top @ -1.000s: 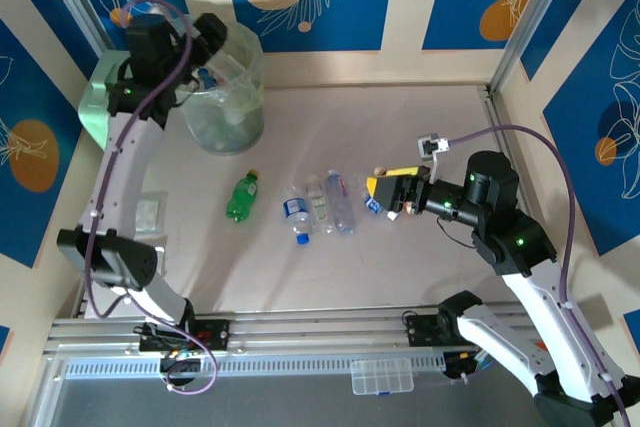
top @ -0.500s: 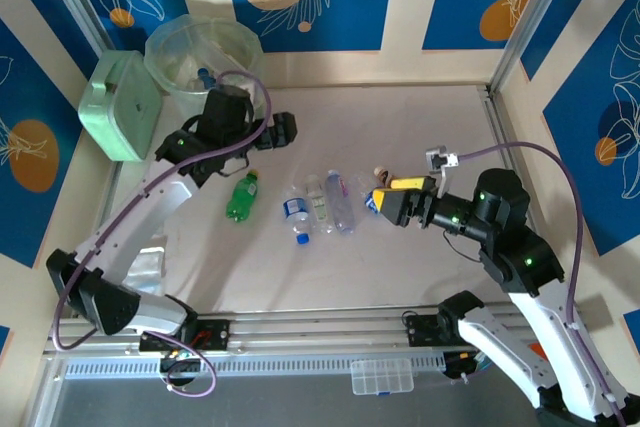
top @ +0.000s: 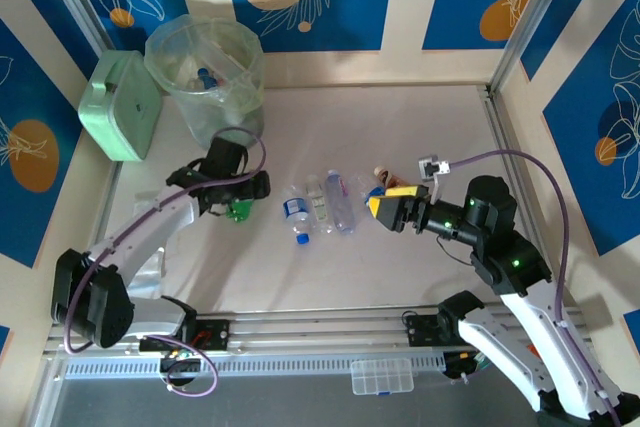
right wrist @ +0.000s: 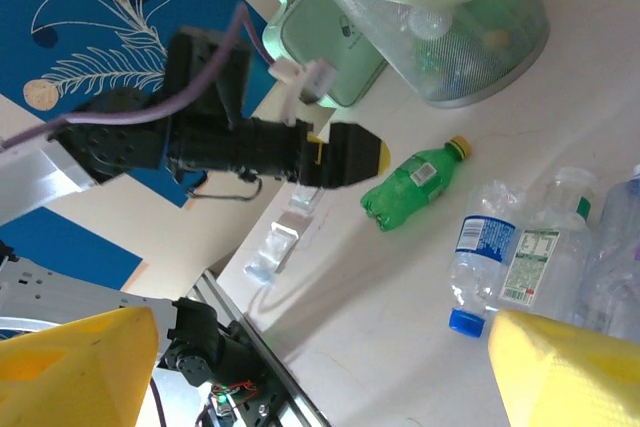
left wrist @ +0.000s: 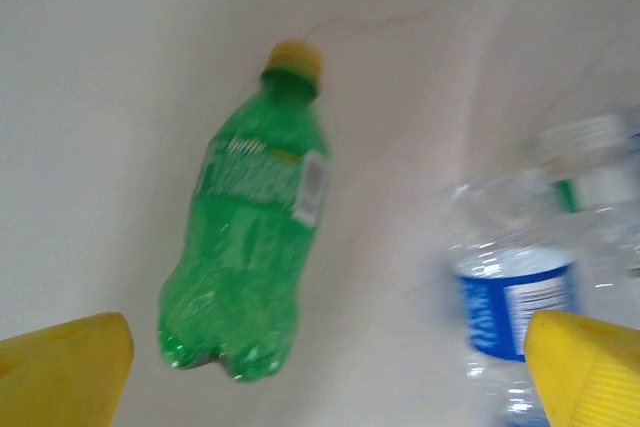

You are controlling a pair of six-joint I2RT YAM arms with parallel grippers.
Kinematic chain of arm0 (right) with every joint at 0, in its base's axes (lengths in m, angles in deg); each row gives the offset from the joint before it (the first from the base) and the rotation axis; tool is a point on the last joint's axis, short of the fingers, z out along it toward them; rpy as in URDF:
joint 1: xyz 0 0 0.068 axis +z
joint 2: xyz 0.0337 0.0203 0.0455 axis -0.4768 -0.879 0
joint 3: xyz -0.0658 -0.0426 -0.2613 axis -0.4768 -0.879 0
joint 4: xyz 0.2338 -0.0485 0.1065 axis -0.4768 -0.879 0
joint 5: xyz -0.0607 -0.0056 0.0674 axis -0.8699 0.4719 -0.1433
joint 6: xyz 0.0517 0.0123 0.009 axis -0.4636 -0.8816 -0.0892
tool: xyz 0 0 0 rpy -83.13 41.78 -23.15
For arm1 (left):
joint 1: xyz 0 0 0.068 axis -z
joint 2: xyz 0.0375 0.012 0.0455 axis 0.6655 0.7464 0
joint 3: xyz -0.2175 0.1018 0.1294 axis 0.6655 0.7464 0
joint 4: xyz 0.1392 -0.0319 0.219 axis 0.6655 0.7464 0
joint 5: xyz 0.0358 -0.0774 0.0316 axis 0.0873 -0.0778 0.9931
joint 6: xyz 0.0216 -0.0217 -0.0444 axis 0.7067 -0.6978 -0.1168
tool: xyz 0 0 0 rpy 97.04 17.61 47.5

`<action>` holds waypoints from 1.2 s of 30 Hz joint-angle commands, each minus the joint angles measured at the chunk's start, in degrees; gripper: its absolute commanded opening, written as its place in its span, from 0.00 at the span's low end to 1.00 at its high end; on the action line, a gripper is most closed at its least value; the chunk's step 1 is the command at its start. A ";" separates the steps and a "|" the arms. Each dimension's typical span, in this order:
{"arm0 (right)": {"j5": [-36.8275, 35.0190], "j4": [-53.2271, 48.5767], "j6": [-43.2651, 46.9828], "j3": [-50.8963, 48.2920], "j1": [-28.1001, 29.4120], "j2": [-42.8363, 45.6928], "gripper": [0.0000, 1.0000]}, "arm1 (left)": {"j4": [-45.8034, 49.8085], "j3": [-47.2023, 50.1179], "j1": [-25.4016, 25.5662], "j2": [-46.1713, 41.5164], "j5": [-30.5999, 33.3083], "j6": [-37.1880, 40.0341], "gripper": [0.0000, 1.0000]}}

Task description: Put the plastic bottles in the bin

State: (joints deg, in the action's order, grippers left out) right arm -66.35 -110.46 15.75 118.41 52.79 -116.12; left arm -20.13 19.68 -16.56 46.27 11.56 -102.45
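Green plastic with a yellow cap: one of the plastic bottles, the green bottle (left wrist: 250, 267), lies on its side on the table (left wrist: 110, 97) just beneath my left pincer (left wrist: 325, 377). That pincer's yellow fingers are spread wide, one on each side of the bottle's base, clear of it. The white lettering on the label is too blurred to read, and a pale barcode patch sits beside it.

Just to the right of the green bottle lies a crumpled clear bottle with a blue label (left wrist: 515, 297). Past that is another clear bottle with a green-and-white label (right wrist: 540, 257), its print too small to read. My right pincer (right wrist: 325, 372) hangs further right still, fingers apart and gripping nothing.

Beyond the green bottle's cap stands the bin (top: 215, 112), bagged, with bottles already inside. A mint-green box (top: 120, 107) stands against the bin's left side. Clear packets (right wrist: 280, 237) lie left of the green bottle.
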 commanded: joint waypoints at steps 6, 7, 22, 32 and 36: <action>2.56 4.90 -1.72 -2.84 0.21 0.73 0.87 | -8.43 1.71 -6.12 11.02 -2.19 -1.30 1.00; 2.53 4.73 -1.50 -3.05 0.21 0.79 0.86 | -9.70 1.80 -7.06 12.85 -4.84 -1.39 1.00; 3.40 5.67 -1.01 -6.01 -0.05 1.47 0.87 | -11.54 2.35 -7.99 19.84 -8.66 -2.41 0.66; 3.34 5.91 -1.36 -5.73 -0.15 0.53 0.87 | -9.31 2.11 -5.94 16.82 -7.30 -2.20 0.54; 2.53 5.16 -1.52 -5.58 -0.23 0.19 0.87 | -8.82 1.24 -3.81 11.70 -8.67 -0.46 0.55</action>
State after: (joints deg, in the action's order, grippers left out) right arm -63.82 -105.04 14.64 112.83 52.77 -115.53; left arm -30.47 21.61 -22.00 62.85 3.34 -104.85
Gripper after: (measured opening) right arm 0.870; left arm 0.568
